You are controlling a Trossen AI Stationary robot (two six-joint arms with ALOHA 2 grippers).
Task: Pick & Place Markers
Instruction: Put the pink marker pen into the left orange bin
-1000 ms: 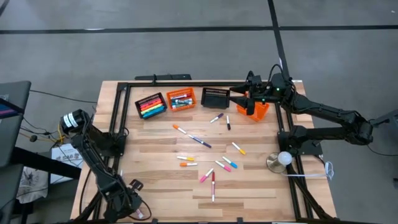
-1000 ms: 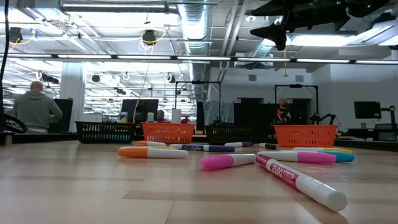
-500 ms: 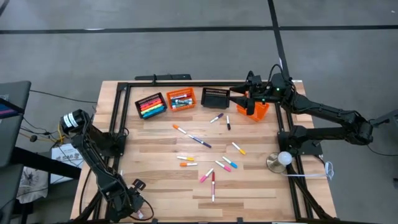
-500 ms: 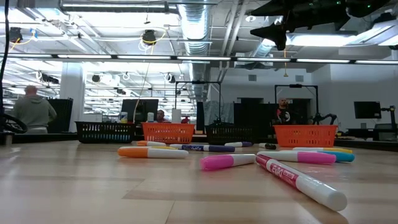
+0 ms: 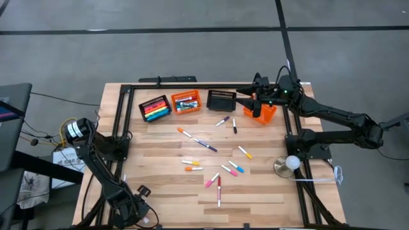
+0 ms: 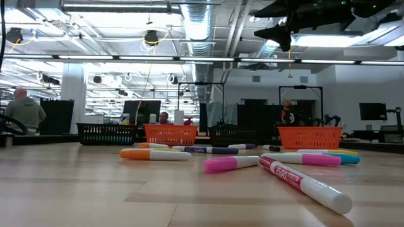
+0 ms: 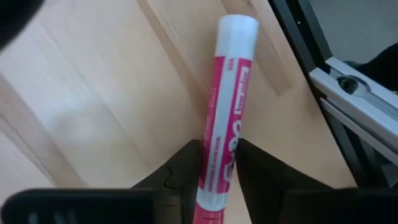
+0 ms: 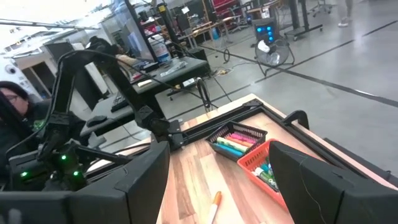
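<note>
Left claw point(image 7: 217, 180): low at the tabletop's point(image 5: 166, 191) near-left corner, fingers closing on a pink marker point(image 7: 227, 112), its white end pointing away past the fingertips.
Right claw point(image 5: 255, 97): raised over the far-right corner above the end orange basket point(image 5: 265, 114), fingers spread wide with nothing between them.
Loose markers point(image 5: 217, 171): about a dozen scattered across the tabletop's middle, from the far edge toward the near edge; in the low view a pink one point(image 6: 230, 164) and a red-printed one point(image 6: 303, 183) lie closest to the near edge.
Baskets: four in a row along the far edge; the black one point(image 5: 155, 108) nearest the far-left corner holds a bright row of markers, the orange one point(image 5: 186, 102) beside it a few more, and the next black one point(image 5: 221, 99) looks unfilled.
Step in hand: by appearance, the left arm is closing on its pink marker to pick it up.
Doing it well: keep the pinch firm, since the marker sticks out well past the fingers and could pivot; lift clear of the frame rail before swinging across; line the barrel up with the basket's long side and let go low, inside the rim.
Risk: a high or crosswise drop would probably bounce the marker off the rim and send it rolling among the loose ones.
</note>
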